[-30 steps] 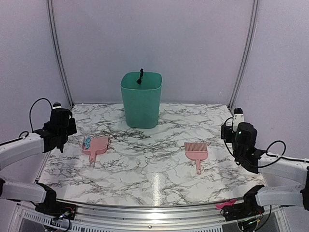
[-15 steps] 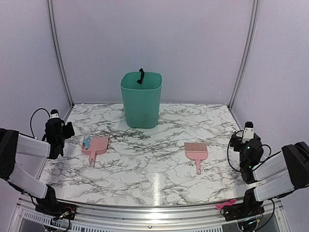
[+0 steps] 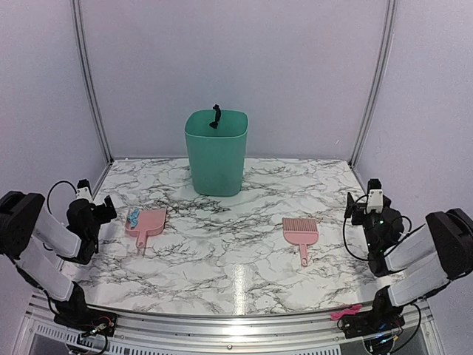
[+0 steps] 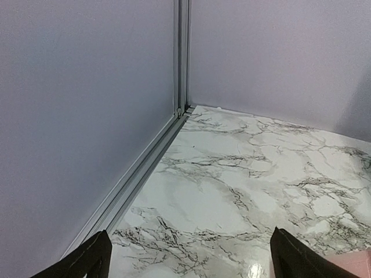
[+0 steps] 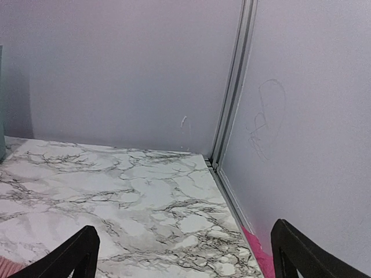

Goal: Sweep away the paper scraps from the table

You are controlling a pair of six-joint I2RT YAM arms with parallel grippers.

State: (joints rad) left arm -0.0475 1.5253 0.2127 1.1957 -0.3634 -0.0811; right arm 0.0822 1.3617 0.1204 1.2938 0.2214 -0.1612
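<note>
1. White marble-patterned rectangular desk [image 3: 236, 259], grey-veined.
2. Teal plastic bin [image 3: 216, 151], far centre.
3. My left end effector [image 4: 189, 243] and right end effector [image 5: 184, 231]: both spread fully wide, holding nothing, at opposite side edges of the desk.
4. Pink plastic dustpan [image 3: 148, 223], left.
5. Pink comb-like brush [image 3: 301, 231], right.
6. The paper scraps: black scrap [image 3: 215, 117] at the bin rim; light-blue scrap [image 3: 133, 218] on the dustpan's left edge.

A green bin [image 3: 216, 151] stands at the back centre of the table [image 3: 222, 262] — the one tall obstacle. A pink dustpan [image 3: 146, 225] lies left and a pink brush [image 3: 301, 235] right, well apart, bare marble between them — walls hem both sides.
</note>
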